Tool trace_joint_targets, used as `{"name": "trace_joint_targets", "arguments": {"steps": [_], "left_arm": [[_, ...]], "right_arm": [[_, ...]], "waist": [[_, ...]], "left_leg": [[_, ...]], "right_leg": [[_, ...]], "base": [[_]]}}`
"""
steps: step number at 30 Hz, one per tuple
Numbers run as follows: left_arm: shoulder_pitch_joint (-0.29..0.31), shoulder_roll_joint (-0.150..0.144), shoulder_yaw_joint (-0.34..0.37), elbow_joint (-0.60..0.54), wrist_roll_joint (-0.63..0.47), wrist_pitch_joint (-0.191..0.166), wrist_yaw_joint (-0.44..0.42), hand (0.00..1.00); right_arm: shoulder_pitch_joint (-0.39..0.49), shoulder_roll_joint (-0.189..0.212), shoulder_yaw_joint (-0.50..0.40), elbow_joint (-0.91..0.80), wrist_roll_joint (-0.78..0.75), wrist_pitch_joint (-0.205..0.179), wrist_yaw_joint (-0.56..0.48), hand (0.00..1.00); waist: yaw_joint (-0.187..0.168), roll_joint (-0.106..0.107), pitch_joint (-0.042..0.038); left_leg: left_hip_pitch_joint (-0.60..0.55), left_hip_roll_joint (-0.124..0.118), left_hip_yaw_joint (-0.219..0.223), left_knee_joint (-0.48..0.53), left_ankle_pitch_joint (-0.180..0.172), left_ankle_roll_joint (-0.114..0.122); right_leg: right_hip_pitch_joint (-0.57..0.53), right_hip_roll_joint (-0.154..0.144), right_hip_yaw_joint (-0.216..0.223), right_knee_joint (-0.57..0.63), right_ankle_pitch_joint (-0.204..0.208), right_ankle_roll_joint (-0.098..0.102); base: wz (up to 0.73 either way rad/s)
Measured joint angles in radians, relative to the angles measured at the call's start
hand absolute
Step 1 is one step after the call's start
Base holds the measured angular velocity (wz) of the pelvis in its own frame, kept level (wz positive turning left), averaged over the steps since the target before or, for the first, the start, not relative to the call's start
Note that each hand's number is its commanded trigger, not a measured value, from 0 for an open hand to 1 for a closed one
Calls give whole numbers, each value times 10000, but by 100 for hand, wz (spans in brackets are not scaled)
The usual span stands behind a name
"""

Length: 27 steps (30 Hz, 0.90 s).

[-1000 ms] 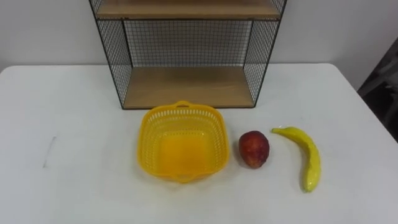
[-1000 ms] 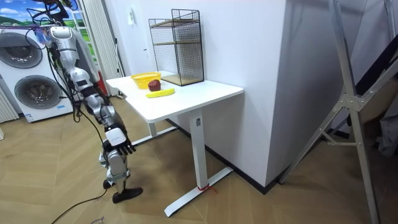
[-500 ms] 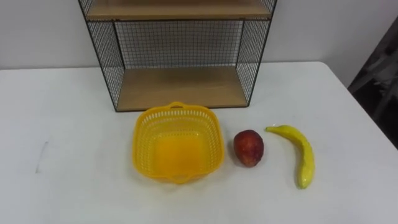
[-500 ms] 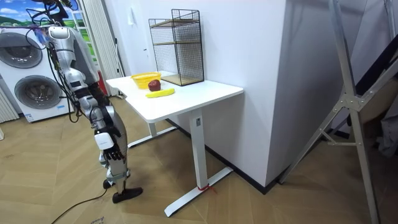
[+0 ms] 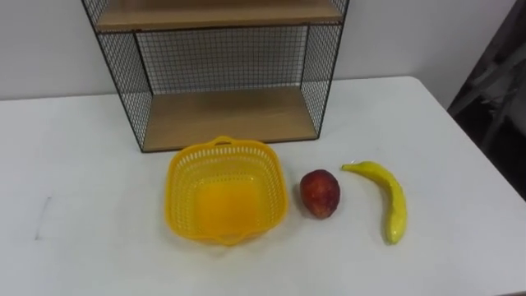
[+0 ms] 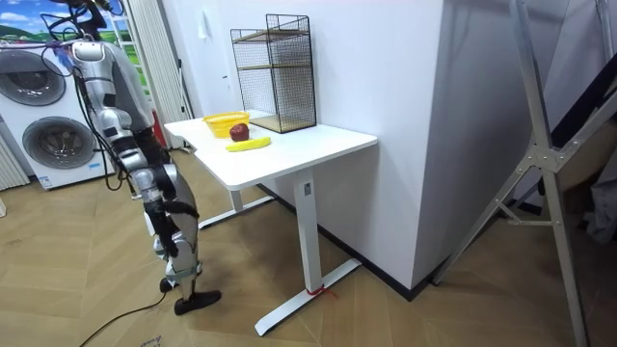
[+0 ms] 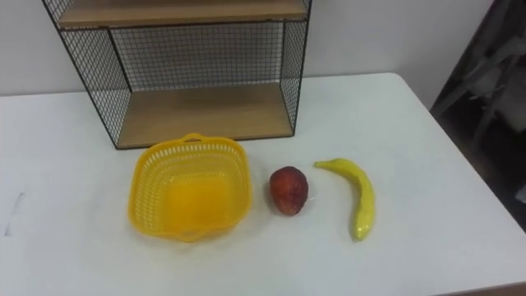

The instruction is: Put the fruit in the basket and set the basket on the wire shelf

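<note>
The basket (image 5: pixel 182 185) sits left of centre on the white table (image 5: pixel 74 156). It is empty, and its far rim lies just in front of the wire shelf (image 5: pixel 226 115), which fills the upper middle of the frame. Just right of the basket, not touching it, lies a red fruit (image 5: pixel 319 193). Further right is the banana (image 5: pixel 393 197), curved, with its stem toward the shelf.

No fruit is in the basket, so the task appears to be at its very start, with the robot not yet reaching. The next move is likely to bring an arm over the table's near edge and close fingers round the red fruit, the shorter carry. The shelf's lower board looks wide enough for the basket.

The eye views show that the basket is empty and how the fruit lies. The room view adds the robot standing at the picture's left, apart from the table's end. One hand (image 6: pixel 164 210) hangs low by its legs, too small there to tell which it is or how its fingers are set. The same view shows the shelf's full height against the wall.
</note>
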Motion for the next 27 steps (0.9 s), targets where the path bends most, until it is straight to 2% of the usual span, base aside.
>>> {"name": "trace_joint_targets", "arguments": {"steps": [2,4,8,9,11,13,15,19,21,27], "left_arm": [[86,1,225,-170,-3,-10,0,0],[158,15,342,-454,0,-89,23,0],[290,83,368,-685,128,-322,270,0],[290,82,369,-717,115,-429,343,0],[365,74,366,-830,68,-537,372,0],[406,109,366,-968,58,-622,427,0],[376,190,339,-990,84,-811,466,0],[315,195,244,-982,115,-883,625,0],[298,208,-45,-971,110,-946,624,0],[83,224,-510,-522,59,-1186,590,0]], "right_arm": [[5,-13,-618,-586,340,-27,-463,0],[1,-32,-1003,-1326,409,-232,-1001,0],[-145,-180,-1795,-3140,400,-879,-2460,0],[-182,-204,-1988,-3773,262,-1077,-3023,0],[-177,-208,-2048,-5193,-206,-1305,-4013,0],[-189,-241,-2174,-6584,-1110,-1523,-4882,0],[-247,-349,-2134,-7932,-2867,-1940,-5851,0],[-600,-429,-2118,-9554,-5598,-2167,-7119,0],[-684,-498,-1914,-10588,-6761,-2308,-7693,0],[-610,-607,-712,-12737,-8751,-2694,-7860,0]], "waist": [[-58,-67,-2],[-97,-113,-2],[-308,-167,-5],[-265,-226,-40],[-299,-202,-26],[-352,-203,-25],[-323,-239,-26],[-252,-232,-18],[-191,-208,-1],[96,-197,12]], "left_leg": [[5,-29,31,9,0,0],[-1,-53,62,24,0,0],[-86,-43,109,58,1,-1],[-150,-40,166,54,1,-2],[-259,-44,186,53,2,-2],[-349,-52,163,73,3,0],[-403,-52,155,109,5,-1],[-557,-63,156,93,7,2],[-632,-63,156,94,9,3],[-684,-50,195,76,9,2]], "right_leg": [[-140,-49,33,291,-123,5],[-212,-63,35,427,-197,-2],[-309,-57,71,449,-205,-13],[-396,-47,119,464,-201,-15],[-486,-43,156,598,-201,-16],[-549,-50,169,607,-199,-14],[-613,-44,177,588,-199,-14],[-776,-43,201,579,-198,-10],[-845,-39,210,573,-194,-5],[-919,5,282,451,-187,-2]], "base": [[-5],[-2],[-1],[-8],[-10],[2],[0],[0],[0],[-4]]}}
